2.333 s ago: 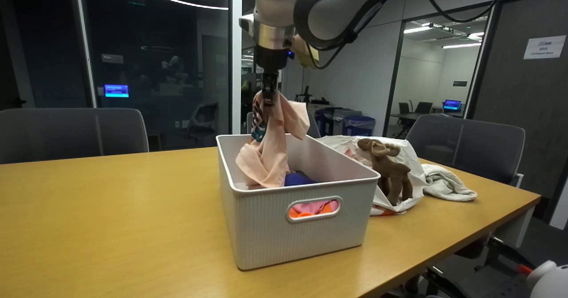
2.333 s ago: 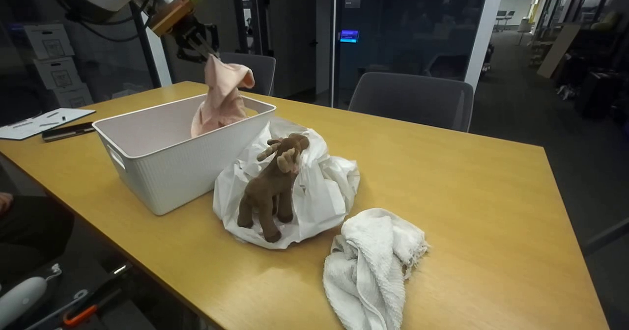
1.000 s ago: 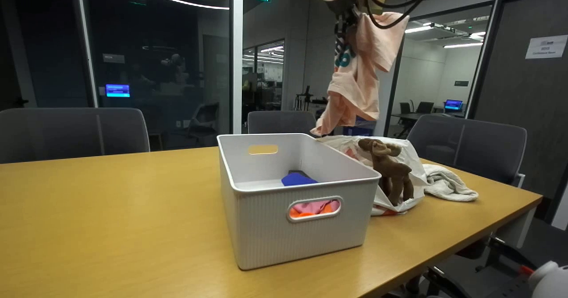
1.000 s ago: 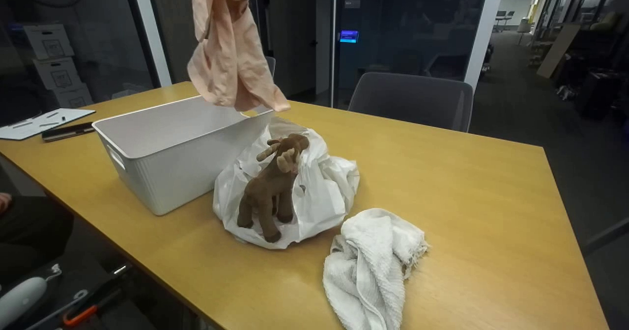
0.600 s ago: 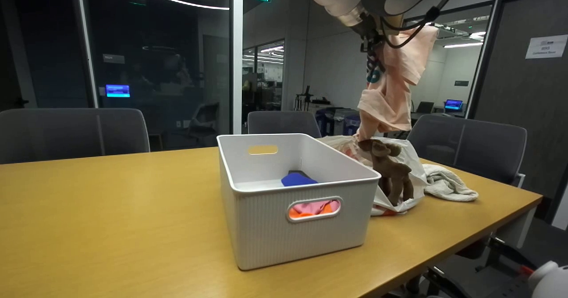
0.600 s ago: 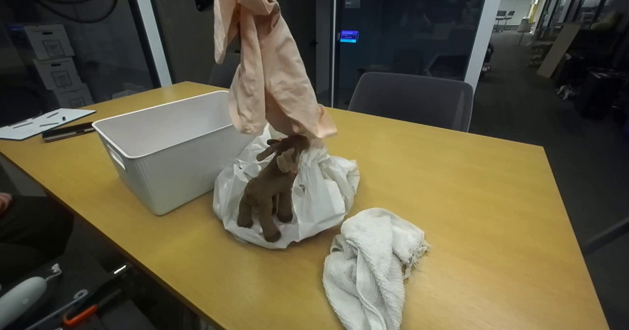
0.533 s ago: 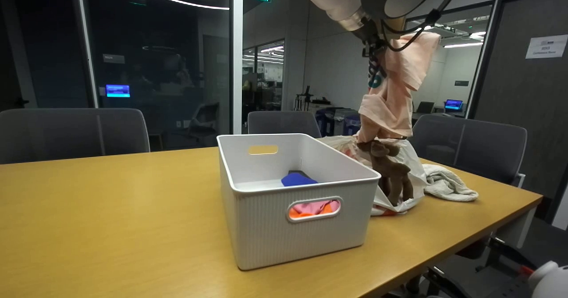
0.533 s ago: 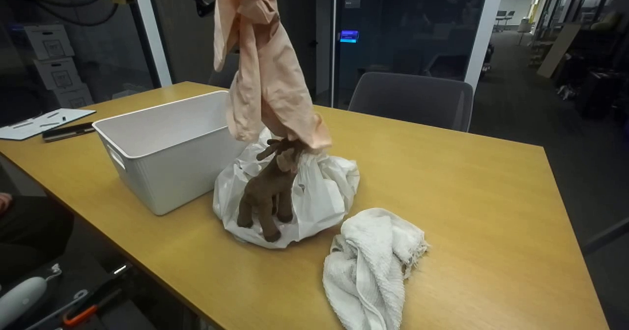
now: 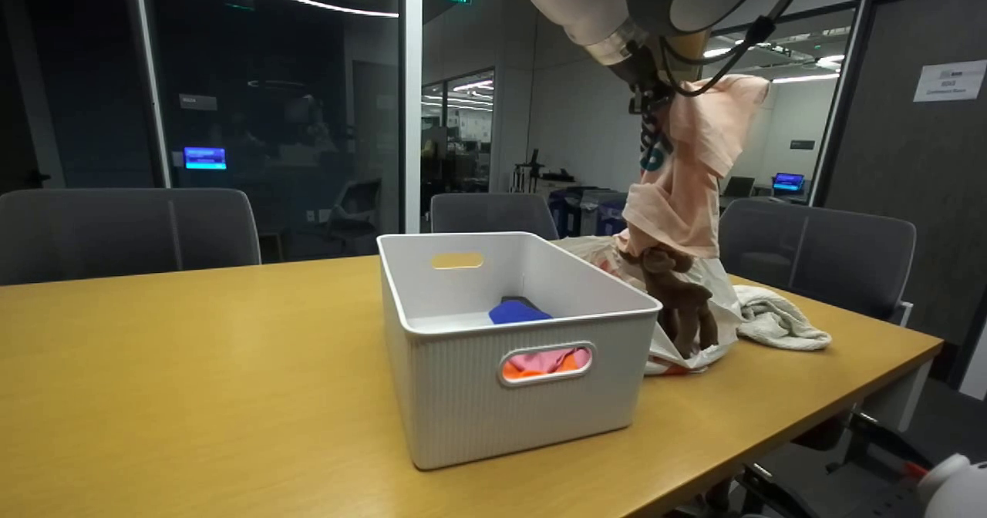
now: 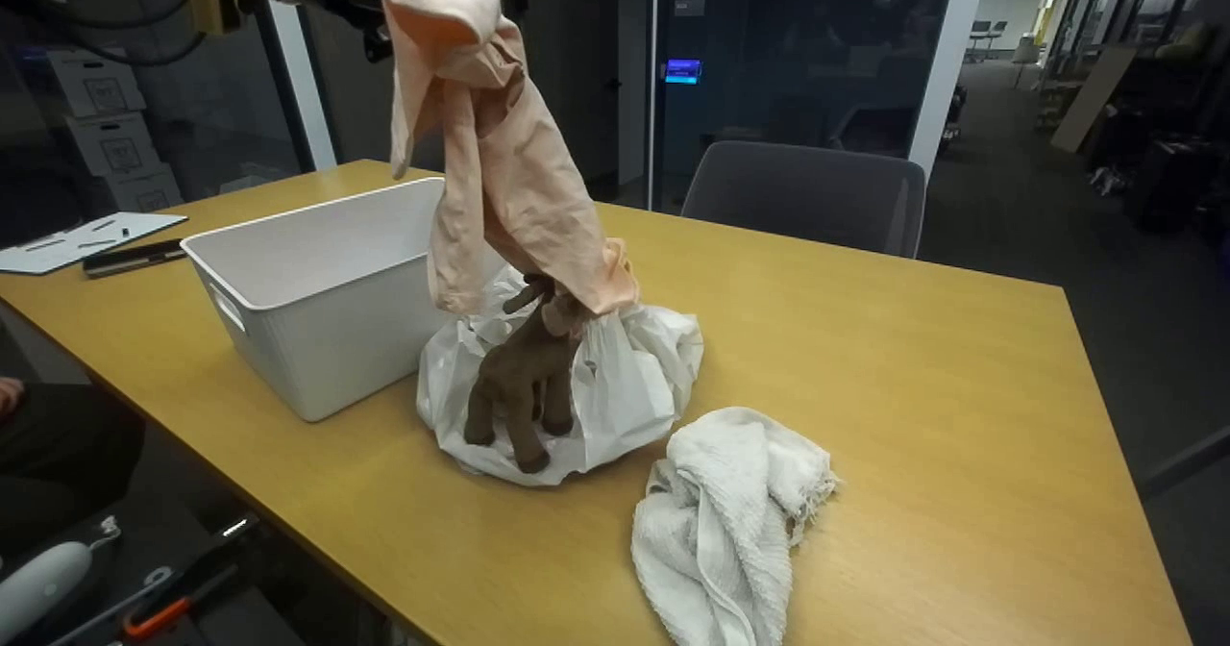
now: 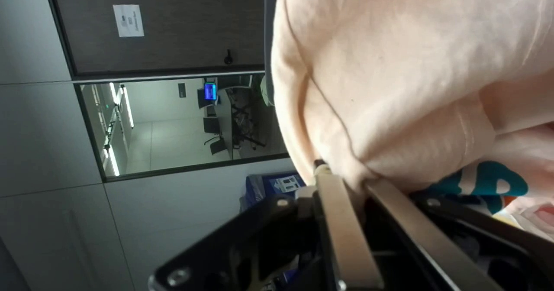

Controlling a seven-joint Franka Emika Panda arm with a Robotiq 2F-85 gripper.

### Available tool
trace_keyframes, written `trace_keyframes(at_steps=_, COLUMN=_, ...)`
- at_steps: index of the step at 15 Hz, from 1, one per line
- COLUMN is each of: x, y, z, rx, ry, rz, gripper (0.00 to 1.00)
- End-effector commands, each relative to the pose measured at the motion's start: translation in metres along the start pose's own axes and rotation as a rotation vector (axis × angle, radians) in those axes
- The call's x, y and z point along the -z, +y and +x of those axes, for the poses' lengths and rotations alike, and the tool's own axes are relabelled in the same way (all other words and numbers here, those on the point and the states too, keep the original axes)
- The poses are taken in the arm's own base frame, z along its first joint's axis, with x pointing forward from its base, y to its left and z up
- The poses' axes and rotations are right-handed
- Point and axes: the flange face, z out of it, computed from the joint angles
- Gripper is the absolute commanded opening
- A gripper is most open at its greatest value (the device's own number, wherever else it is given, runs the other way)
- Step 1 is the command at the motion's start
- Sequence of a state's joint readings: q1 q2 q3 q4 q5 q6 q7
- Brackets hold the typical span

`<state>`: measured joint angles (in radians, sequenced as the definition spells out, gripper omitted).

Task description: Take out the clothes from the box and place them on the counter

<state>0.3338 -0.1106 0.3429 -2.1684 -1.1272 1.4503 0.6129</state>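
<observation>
My gripper (image 11: 346, 178) is shut on a peach garment (image 11: 411, 66) with a dark and teal print, pinched between the fingertips. In both exterior views the garment (image 9: 682, 194) (image 10: 528, 175) hangs outside the box, above the white bag. Its lower hem covers part of the brown toy moose's head; it seems to touch it. The light grey box (image 9: 463, 402) (image 10: 327, 348) stands on the wooden table (image 9: 193, 364). Inside lies a blue cloth (image 9: 517, 312) by a dark item. Pink and orange cloth (image 9: 547, 361) shows through the handle hole. The fingertips are hidden by the garment in the exterior views.
The toy moose (image 10: 524, 367) stands against a crumpled white plastic bag (image 10: 634, 386) beside the box. A white towel (image 10: 730, 531) lies on the table past the bag. A paper sheet (image 10: 77, 240) and a dark flat object (image 10: 135, 257) lie behind the box. Chairs stand around the table.
The garment has been lifted out of the box and carried sideways over the bag. In the last half second the gripper has come down, and the hem has sunk onto the moose's head.
</observation>
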Motion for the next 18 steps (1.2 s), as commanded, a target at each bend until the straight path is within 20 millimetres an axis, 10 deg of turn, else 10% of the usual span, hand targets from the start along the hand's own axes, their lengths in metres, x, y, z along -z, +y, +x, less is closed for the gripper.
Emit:
trace_keyframes(at_steps=1, x=0.001, y=-0.007, z=-0.004, rx=-0.004, ry=0.015, rz=0.094, gripper=0.02)
trace_keyframes(at_steps=11, x=-0.060, y=-0.067, z=0.025, rx=0.198, ry=0.098, rz=0.178, gripper=0.03)
trace_keyframes(at_steps=18, x=-0.064, y=-0.074, z=0.035, rx=0.341, ry=0.169, rz=0.032, gripper=0.03)
